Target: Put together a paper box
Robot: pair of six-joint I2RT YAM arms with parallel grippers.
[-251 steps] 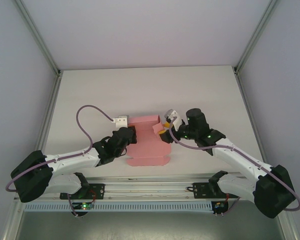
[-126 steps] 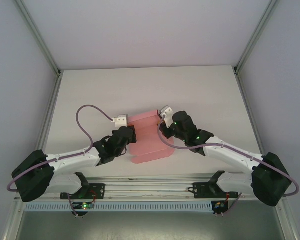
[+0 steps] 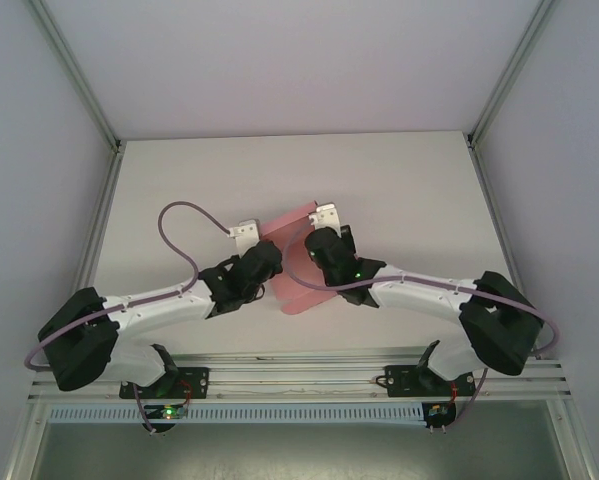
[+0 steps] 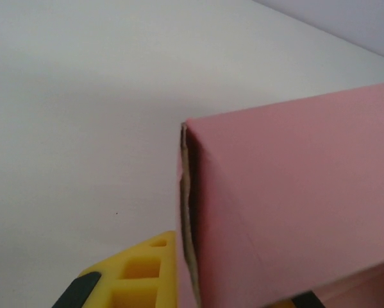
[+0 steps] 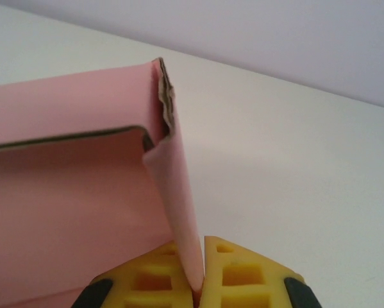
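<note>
Right wrist view: the right gripper [image 5: 200, 285] has its yellow pads [image 5: 243, 273] pressed together on a thin flap of the paper box [image 5: 70, 192], with no gap visible between them. In the top external view, the left gripper [image 3: 264, 260] meets the opposite side of the card. In the left wrist view, one yellow finger [image 4: 137, 276] lies against the card's cut edge. The other finger barely shows, but this gripper is clamped on the card.

Hazards:
- Tearing or creasing of the pinched flap. Likely cause: pulling sideways against the fold while the pads grip so narrow a strip.
- Flap slipping from the pads. Likely cause: smooth, thin card.
- Box sliding or rotating on the table [image 3: 179, 180]. Likely cause: the left-side hold loosening.

Condition of the box: pink, thin card, partly folded, positioned mid-table between the two grippers. One panel stands up toward the far side. The cut edges show brown, and the raised corner seen by the right wrist camera is wavy and slightly crushed.
</note>
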